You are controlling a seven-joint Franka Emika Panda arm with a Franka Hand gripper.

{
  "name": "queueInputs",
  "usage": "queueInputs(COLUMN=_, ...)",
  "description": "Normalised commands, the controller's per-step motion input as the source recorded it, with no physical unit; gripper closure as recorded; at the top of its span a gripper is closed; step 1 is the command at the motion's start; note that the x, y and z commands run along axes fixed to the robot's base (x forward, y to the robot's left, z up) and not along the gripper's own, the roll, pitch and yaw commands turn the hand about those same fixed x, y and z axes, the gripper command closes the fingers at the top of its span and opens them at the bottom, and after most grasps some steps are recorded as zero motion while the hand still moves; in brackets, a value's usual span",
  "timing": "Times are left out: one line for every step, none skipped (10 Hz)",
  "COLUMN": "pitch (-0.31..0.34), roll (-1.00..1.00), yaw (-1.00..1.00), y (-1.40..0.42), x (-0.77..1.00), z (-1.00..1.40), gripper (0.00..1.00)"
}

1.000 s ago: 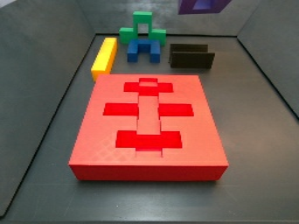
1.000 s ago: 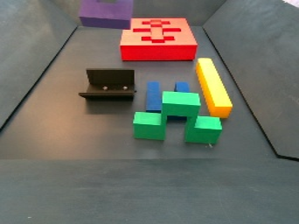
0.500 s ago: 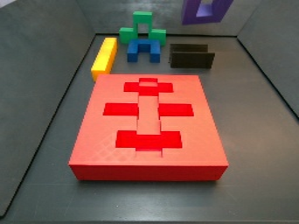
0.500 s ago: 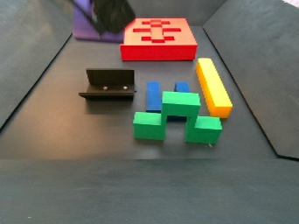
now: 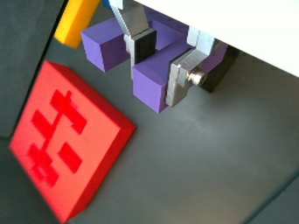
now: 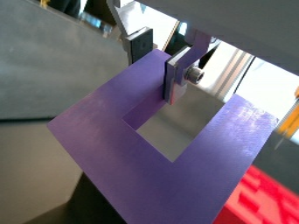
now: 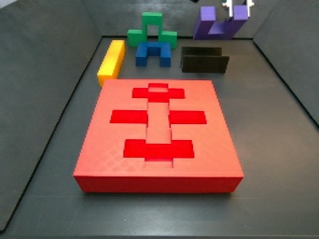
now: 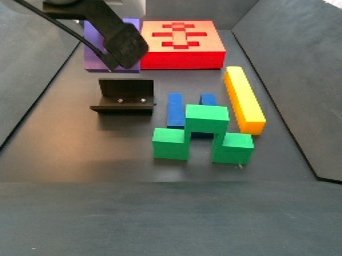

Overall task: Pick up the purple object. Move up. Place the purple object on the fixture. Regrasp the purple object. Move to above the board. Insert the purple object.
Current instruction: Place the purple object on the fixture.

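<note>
Gripper (image 5: 159, 59) raised above the fixture (image 7: 204, 62) — fingers (image 5: 179, 80) clamped on one prong of the purple object (image 5: 149, 61), beside the board (image 7: 159, 131).

purple object (image 5: 131, 63) in claw (image 5: 160, 59), above fixture (image 7: 204, 63)

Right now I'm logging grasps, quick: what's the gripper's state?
Gripper: shut on one prong of the purple object, near the fixture.
</note>
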Motion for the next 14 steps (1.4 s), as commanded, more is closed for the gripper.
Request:
queueInputs(pitch=0.12, roll=0.11, yaw=0.0, y=0.1, x=0.07, z=-0.49, gripper=1.0)
queueInputs(pitch=0.0, roll=-0.05, yaw=0.0, y=0.18, x=0.03, z=-0.61, gripper=1.0)
queueInputs(pitch=0.0, roll=-0.21, yaw=0.0, y=0.21, x=0.0, z=-0.61, gripper=1.0)
queueInputs(pitch=0.0, roll=-0.34, yaw=0.0, y=0.27, x=0.0, z=-0.34, gripper=1.0)
queueInputs(pitch=0.0, roll=-0.48, yaw=0.0, y=0.28, x=0.06, z=-0.2, gripper=1.0)
queueInputs(pitch=0.0, roll=-0.42, yaw=-0.01, y=0.2, x=0.27, z=-0.11, gripper=1.0)
queueInputs(pitch=0.02, roll=0.0, yaw=-0.17, y=0.14, x=0.31, z=-0.16, gripper=1.0)
queueInputs(pitch=0.031, roll=0.15, yaw=-0.14, y=0.12, x=0.05, z=-0.23, gripper=1.0)
queueInputs(pitch=0.051, roll=0.22, yaw=-0.11, y=0.08, x=-0.01, z=-0.22, gripper=1.0)
queueInputs(pitch=0.1, roll=0.41, yaw=-0.15, y=0.0, x=-0.07, z=-0.18, gripper=1.0)
queueInputs(pitch=0.089, roll=0.44, yaw=-0.17, y=0.0, x=-0.11, z=-0.24, gripper=1.0)
queueInputs(pitch=0.046, roll=0.41, yaw=-0.16, y=0.0, x=-0.21, z=-0.33, gripper=1.0)
queueInputs(pitch=0.009, roll=0.29, yaw=-0.13, y=0.0, x=-0.19, z=-0.31, gripper=1.0)
queueInputs(pitch=0.0, roll=0.01, yaw=-0.06, y=0.0, x=-0.03, z=0.0, gripper=1.0)
